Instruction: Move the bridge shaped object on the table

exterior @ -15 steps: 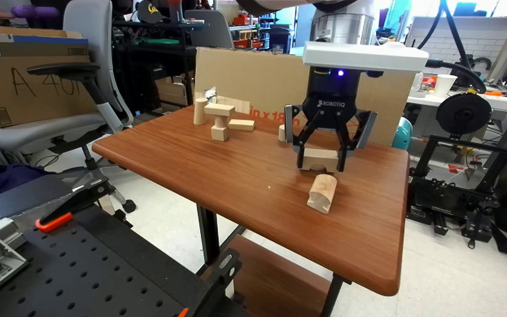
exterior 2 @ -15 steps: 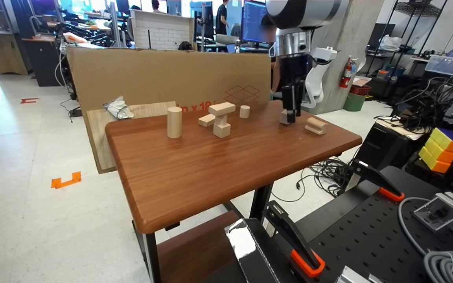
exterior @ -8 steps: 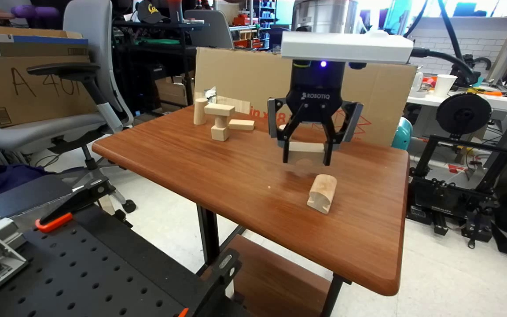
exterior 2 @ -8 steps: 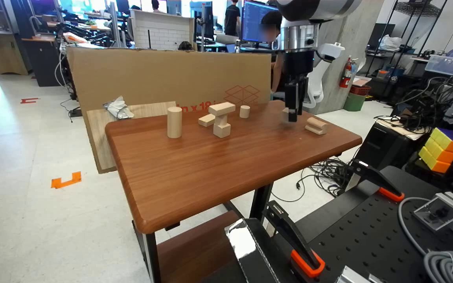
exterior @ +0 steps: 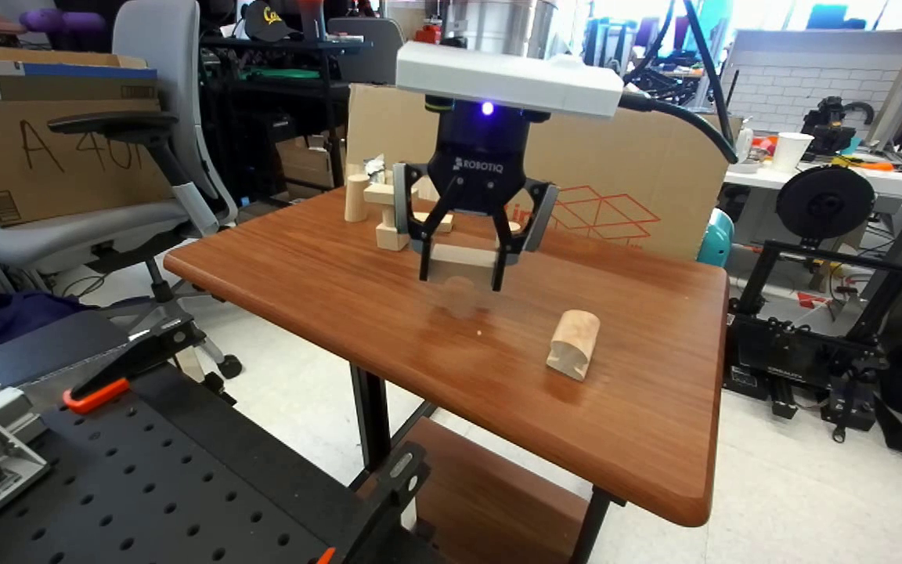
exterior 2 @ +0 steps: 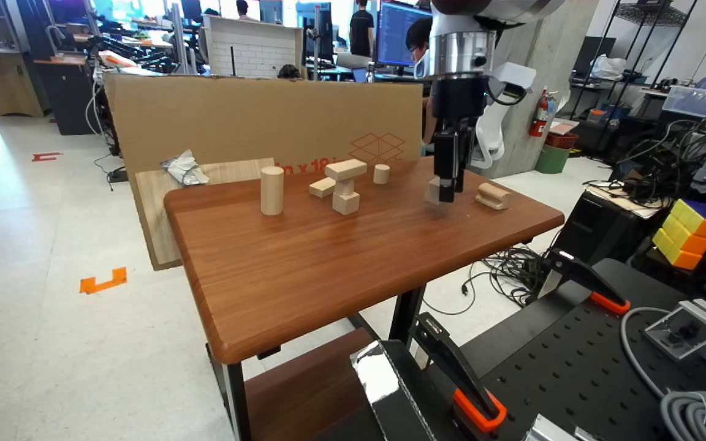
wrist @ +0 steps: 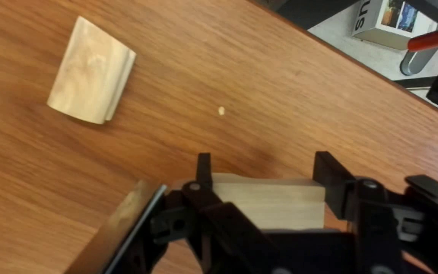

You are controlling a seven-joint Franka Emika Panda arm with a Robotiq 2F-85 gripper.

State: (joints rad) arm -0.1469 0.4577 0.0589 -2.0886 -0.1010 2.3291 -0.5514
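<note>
The bridge shaped object [exterior: 463, 258] is a pale wood block, wide and low, with its arch notch facing down. My gripper [exterior: 461, 276] is shut on its two ends and holds it a little above the reddish-brown table [exterior: 373, 313]. A soft shadow lies beneath it. In an exterior view the block [exterior 2: 432, 191] is blurred and partly behind the gripper [exterior 2: 451, 187]. In the wrist view the block [wrist: 276, 207] sits between the fingers of the gripper [wrist: 263, 167], its lower part hidden.
A round-topped wood block [exterior: 574, 342] lies on the table, also in the wrist view [wrist: 91, 72]. A stack with a crosspiece [exterior 2: 345, 169], a tall cylinder [exterior 2: 272, 191], a flat block [exterior 2: 322, 187] and a short cylinder [exterior 2: 382, 174] stand there. A cardboard panel [exterior 2: 255, 122] stands behind.
The gripper has lifted the bridge shaped object off the table and carried it leftward in an exterior view, away from the round-topped block. The other blocks have not moved.
</note>
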